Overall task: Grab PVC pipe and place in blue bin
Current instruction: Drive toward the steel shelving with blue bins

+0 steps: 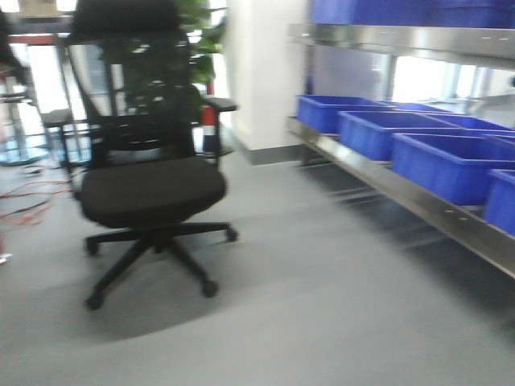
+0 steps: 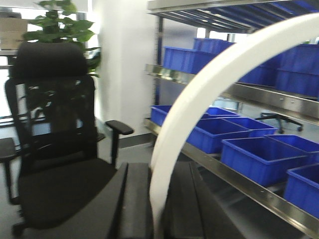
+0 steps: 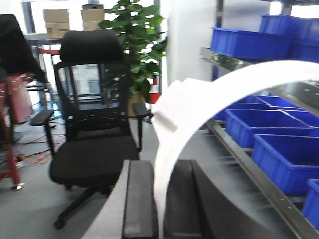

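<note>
While the PVC pipe (image 3: 209, 94) is pinched in the right tool (image 3: 160, 209) and a longer white arc (image 2: 199, 84) in the left tool (image 2: 158, 209), the grab is judged done, the blue bin (image 3: 286, 154) not yet reached.

chair (image 1: 153, 189) left | bins (image 1: 434, 157) on shelf (image 1: 418, 205) right | plant (image 1: 203, 44) behind chair

No writing, label, brand, number or sign can be read in any view: the cardboard boxes (image 3: 56, 18) behind the office chair (image 3: 92, 124) and the blue bins (image 1: 451, 165) show only blurred, plain faces.
</note>
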You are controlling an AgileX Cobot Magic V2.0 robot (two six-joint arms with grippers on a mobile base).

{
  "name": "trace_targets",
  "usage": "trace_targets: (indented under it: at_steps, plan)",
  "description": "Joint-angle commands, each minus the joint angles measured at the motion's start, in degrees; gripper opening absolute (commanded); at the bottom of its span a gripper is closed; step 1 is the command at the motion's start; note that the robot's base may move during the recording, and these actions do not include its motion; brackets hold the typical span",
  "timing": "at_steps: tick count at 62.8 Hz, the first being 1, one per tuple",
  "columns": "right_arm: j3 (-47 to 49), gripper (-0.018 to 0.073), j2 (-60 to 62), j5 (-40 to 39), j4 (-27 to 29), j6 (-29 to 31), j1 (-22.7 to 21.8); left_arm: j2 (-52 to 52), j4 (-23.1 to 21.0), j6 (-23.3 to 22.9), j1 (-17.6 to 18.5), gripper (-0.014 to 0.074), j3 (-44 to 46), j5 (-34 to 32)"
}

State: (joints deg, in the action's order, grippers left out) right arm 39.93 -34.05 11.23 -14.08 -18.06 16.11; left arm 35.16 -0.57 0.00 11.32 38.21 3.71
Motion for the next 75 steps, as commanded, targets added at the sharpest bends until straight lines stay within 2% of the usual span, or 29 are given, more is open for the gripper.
trace_targets:
  at_steps: [1, 75]
  plan:
    - [0.12, -0.0163, 0.19, -1.40, -0.70, 0.31, -0.12, -0.40, -0.60, 0.00, 0.39, -0.0111, 0.17, -1.74]
    - [0.12, -0.0163, 0.08, -1.40, -0.70, 0.31, -0.12, -0.40, -0.60, 0.00, 0.39, -0.0111, 0.17, -1.74]
